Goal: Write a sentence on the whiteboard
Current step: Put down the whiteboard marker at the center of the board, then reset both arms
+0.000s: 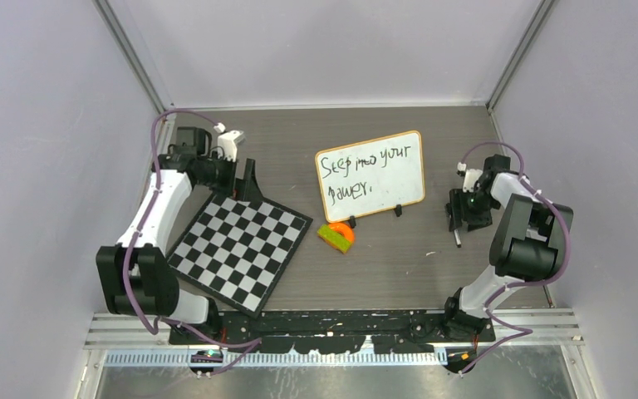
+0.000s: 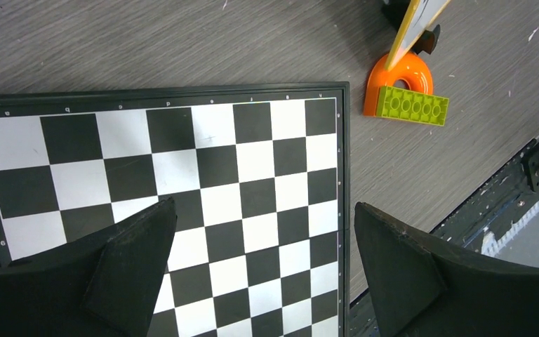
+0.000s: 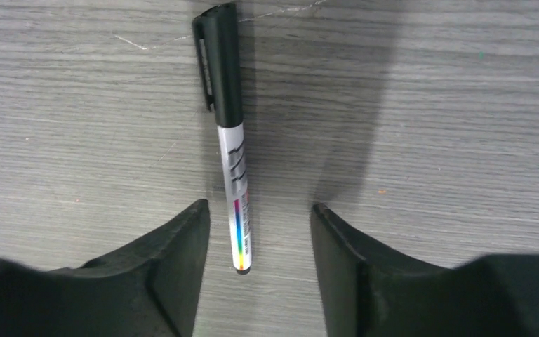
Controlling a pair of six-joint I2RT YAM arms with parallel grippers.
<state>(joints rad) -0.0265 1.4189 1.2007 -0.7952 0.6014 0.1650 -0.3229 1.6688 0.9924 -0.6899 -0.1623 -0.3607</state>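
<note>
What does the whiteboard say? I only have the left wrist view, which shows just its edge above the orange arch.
Observer: The whiteboard carries the sentence in two dark handwritten lines, roughly "Step into your power."
Operator: Where is the marker?
Observer: The marker lies flat on the table with its cap on, between the fingers of the right tool. The jaws stand apart and touch nothing.
Operator: Is that tool near the board?
Observer: In the top view it hangs to the board's right, apart from the frame.
</note>
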